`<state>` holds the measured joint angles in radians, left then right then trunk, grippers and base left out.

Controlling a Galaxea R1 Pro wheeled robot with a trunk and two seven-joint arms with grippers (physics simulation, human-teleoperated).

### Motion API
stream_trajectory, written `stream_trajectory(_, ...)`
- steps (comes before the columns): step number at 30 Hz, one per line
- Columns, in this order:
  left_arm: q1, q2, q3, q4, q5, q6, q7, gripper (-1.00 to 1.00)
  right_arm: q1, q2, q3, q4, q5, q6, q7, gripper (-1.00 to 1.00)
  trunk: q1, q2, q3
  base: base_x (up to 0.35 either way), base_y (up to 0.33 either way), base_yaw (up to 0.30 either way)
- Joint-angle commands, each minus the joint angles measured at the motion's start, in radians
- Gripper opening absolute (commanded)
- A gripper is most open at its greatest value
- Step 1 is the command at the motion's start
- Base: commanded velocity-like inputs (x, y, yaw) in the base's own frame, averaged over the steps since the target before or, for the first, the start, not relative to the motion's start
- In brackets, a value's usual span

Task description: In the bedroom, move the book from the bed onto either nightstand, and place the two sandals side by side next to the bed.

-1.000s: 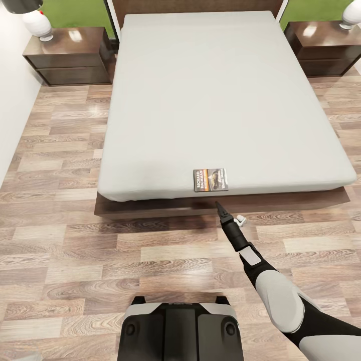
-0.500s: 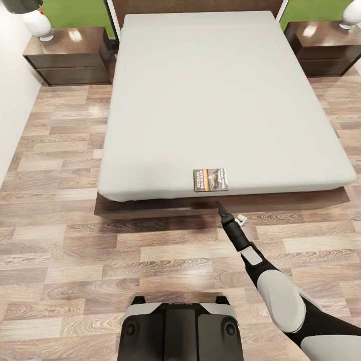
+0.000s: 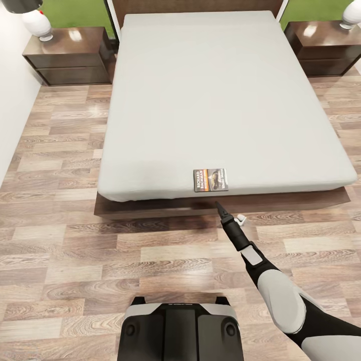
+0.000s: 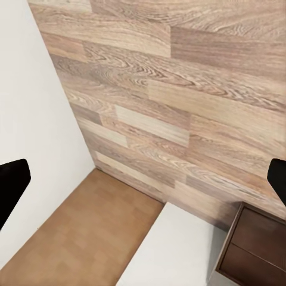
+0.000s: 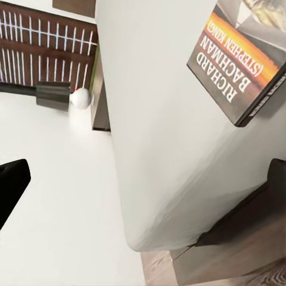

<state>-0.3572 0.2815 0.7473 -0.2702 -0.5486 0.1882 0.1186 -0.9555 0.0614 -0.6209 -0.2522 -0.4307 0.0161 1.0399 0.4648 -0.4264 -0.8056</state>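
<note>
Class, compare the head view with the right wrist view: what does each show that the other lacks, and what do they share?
Head view alone: the whole bed from above, the nightstand on each side of it, the right arm reaching toward the foot of the bed, and the robot's own base.

Right wrist view alone: close-up cover lettering, RICHARD BACHMAN (STEPHEN KING), and the right gripper's fingertips set wide apart.

Both: the book lying flat near the mattress's foot edge, untouched, the dark bed frame below, and wood-plank floor.
</note>
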Motion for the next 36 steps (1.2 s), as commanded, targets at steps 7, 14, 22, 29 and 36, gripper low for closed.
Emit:
stream_trajectory(7,0.0,0.004,0.003,0.011,-0.001,-0.001,-0.002,1.0,0.0,-0.001,0.016,0.002,-0.007,0.0,0.015,1.0,0.024,-0.044,-0.02,0.0,0.0,0.0)
stream_trajectory(14,0.0,0.005,0.003,0.018,0.002,-0.003,-0.003,1.0,0.0,-0.009,0.022,0.002,-0.008,0.0,0.033,1.0,0.024,-0.044,-0.02,0.0,0.0,0.0)
stream_trajectory(22,0.0,0.005,0.003,0.02,0.002,-0.004,-0.021,1.0,0.0,-0.035,0.024,0.001,-0.008,0.005,0.049,1.0,0.05,-0.093,-0.042,0.0,0.0,0.0)
stream_trajectory(29,0.0,0.005,0.003,0.02,0.002,-0.005,-0.04,1.0,0.0,-0.06,0.024,0.001,-0.008,0.009,0.066,1.0,0.066,-0.121,-0.054,0.0,0.0,0.0)
stream_trajectory(36,0.0,0.005,0.003,0.02,0.002,-0.005,-0.044,1.0,0.0,-0.077,0.024,0.003,-0.009,0.011,0.069,1.0,0.066,-0.121,-0.054,0.0,0.0,0.0)
